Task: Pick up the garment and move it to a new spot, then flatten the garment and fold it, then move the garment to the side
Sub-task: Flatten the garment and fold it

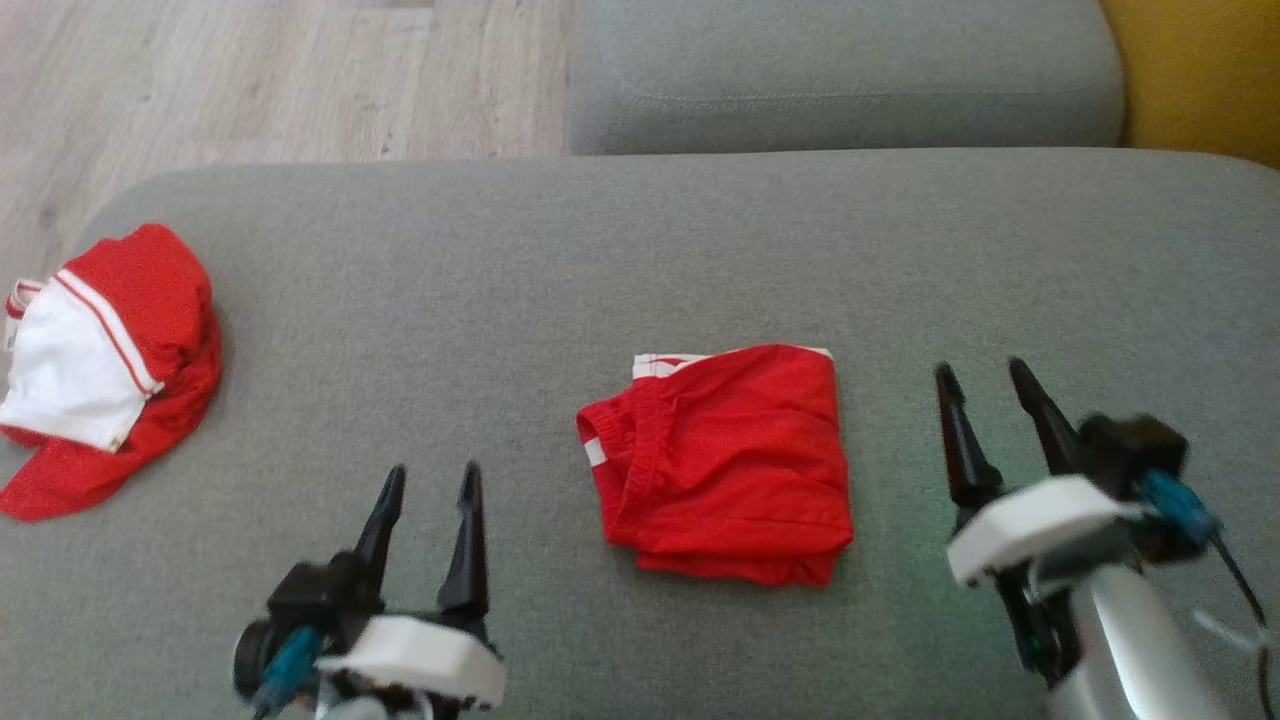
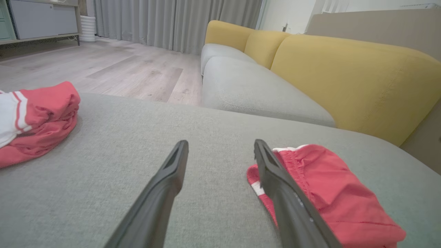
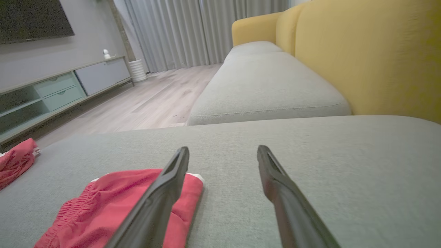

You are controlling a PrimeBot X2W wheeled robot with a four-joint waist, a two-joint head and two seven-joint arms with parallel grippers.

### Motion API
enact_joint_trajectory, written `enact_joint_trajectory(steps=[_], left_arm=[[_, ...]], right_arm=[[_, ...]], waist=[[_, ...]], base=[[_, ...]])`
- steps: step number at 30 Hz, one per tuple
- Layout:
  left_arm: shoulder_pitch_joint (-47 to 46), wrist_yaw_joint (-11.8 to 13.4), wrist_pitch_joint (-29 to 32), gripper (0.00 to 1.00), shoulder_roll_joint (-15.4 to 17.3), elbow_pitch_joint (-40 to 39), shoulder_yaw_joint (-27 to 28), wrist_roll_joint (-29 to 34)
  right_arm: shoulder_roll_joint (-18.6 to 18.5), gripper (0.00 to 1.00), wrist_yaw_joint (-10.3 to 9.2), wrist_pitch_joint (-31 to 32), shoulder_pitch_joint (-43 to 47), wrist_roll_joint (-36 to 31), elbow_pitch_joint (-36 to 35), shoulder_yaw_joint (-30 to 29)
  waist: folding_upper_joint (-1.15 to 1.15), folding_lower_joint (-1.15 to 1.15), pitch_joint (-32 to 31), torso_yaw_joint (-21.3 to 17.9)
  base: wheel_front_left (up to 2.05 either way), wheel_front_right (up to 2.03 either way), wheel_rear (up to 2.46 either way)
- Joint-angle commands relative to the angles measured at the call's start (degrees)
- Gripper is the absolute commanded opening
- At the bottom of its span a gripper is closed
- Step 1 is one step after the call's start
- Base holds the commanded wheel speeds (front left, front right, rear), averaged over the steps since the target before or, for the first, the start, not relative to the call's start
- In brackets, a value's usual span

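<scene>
Centrally, the folded garment [image 1: 720, 460] is seen on the cushion [image 1: 640, 250], flanked by the left gripper [image 1: 434, 468] and right gripper [image 1: 979, 366], both held wide and empty.

In the head view the left edge cuts off the red and white garment [image 1: 110, 350], the bottom edge cuts the left gripper [image 1: 434, 468] at its base, and the body of the right gripper [image 1: 980, 366] is blurred. In the left wrist view one finger [image 2: 286, 199] hides the near side of the folded red garment [image 2: 330, 193]; in the right wrist view a finger covers part of it too.
</scene>
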Motion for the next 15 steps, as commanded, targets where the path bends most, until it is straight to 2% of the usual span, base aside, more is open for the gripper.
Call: enact_joint_trajectory(steps=[1, 8, 15], left_arm=[[-0.2, 0.56, -0.64, 1.0, 1.56, -1.75, 2.83, 0.5], [4.54, 1.54, -0.69, 1.0, 3.61, -2.96, 4.62, 1.04], [6.82, 1.05, -0.71, 1.0, 4.2, -3.53, 5.83, 1.13]], right_arm=[[0.73, 1.0, 0.43, -0.79, 0.1, -0.52, -3.85, 0.47], [0.73, 1.0, 0.43, -0.56, 9.96, -0.74, -13.3, -3.15], [0.73, 1.0, 0.43, -0.42, 15.15, -1.01, -18.07, -4.33]], waist=[[0.0, 0.0, -0.68, -0.62], [0.0, 0.0, -1.49, -0.31], [0.0, 0.0, -2.33, 0.95]], base=[[0.0, 0.0, 0.0], [0.0, 0.0, 0.0], [0.0, 0.0, 0.0]])
